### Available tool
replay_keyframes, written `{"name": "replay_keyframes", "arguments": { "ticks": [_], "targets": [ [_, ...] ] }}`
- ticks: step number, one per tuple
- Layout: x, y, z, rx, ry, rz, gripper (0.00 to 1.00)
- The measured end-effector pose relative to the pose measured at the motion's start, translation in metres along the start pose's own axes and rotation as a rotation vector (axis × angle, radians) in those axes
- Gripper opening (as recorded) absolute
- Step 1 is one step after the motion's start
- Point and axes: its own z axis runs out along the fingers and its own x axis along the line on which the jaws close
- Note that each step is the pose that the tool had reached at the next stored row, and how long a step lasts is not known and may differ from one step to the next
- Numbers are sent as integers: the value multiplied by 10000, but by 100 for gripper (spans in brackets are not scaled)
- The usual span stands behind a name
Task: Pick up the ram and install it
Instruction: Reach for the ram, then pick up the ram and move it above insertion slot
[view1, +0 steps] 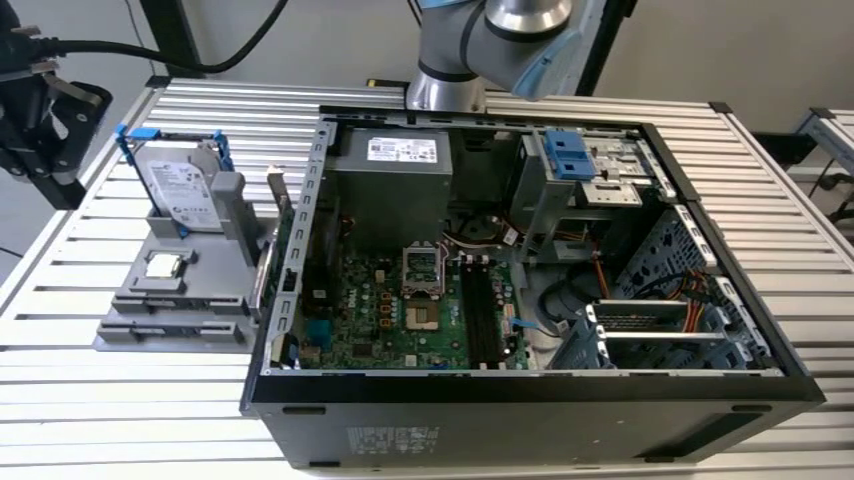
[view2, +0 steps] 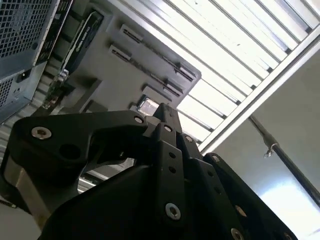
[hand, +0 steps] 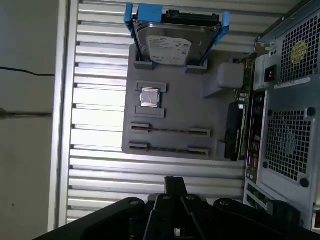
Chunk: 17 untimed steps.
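My gripper hangs above the table's edge at the exterior view's left, away from the grey parts fixture. In both wrist views its black fingers meet at one tip, shut with nothing between them. A long dark expansion card stands on edge at the fixture's side, close against the computer case's rear panel. The second wrist view has the same card beyond the fingertips. The motherboard's long black memory slots lie inside the open case.
On the fixture a silver hard drive stands in a blue bracket, and a small square processor chip lies flat below it. Two long slotted holders sit at the fixture's near end. The slatted metal table carries everything.
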Motion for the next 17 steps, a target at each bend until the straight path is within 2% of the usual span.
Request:
{"name": "replay_keyframes", "arguments": {
  "ticks": [8,17],
  "targets": [
    [0,0,-1,2,50,-1452,0],
    [0,0,-4,0,100,-2920,0]
  ]
}}
